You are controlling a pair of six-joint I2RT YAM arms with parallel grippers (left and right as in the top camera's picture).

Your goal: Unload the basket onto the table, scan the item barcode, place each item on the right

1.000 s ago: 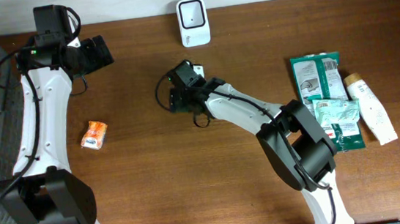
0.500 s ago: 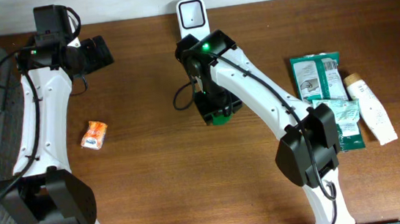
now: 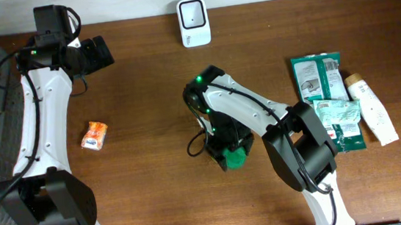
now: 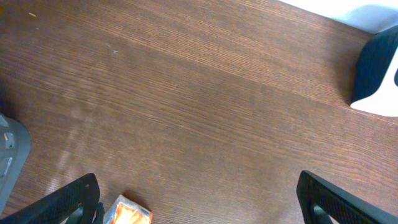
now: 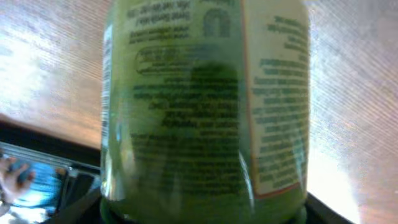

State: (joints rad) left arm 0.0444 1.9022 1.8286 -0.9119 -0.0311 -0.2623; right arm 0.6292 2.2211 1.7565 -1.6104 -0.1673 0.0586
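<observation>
Holding the bottle [image 3: 236, 158] over the near-centre of the table, the right gripper [image 3: 227, 148] has its jaws closed on the bottle body, as far as the wrist view allows a reading: the green label fills the middle of that view and only the dark finger bases show in the bottom corners. The bottle's long axis runs top to bottom in the right wrist view, in line with the fingers. The printed text faces the camera, and no barcode can be made out on that face. The overhead view shows only a small green part below the gripper, so the axis cannot be confirmed there. The scanner [image 3: 192, 12] stands at the far edge of the table, well apart from the bottle, straight ahead of it and slightly toward the left arm's side, window facing up. The coming move therefore calls for travel away from the robot base and, in all likelihood, a roll of the wrist until the barcode faces the window. The left gripper [image 3: 99, 54] hangs fully open and empty. It is nearer the scanner than the right gripper is, but it carries nothing.
</observation>
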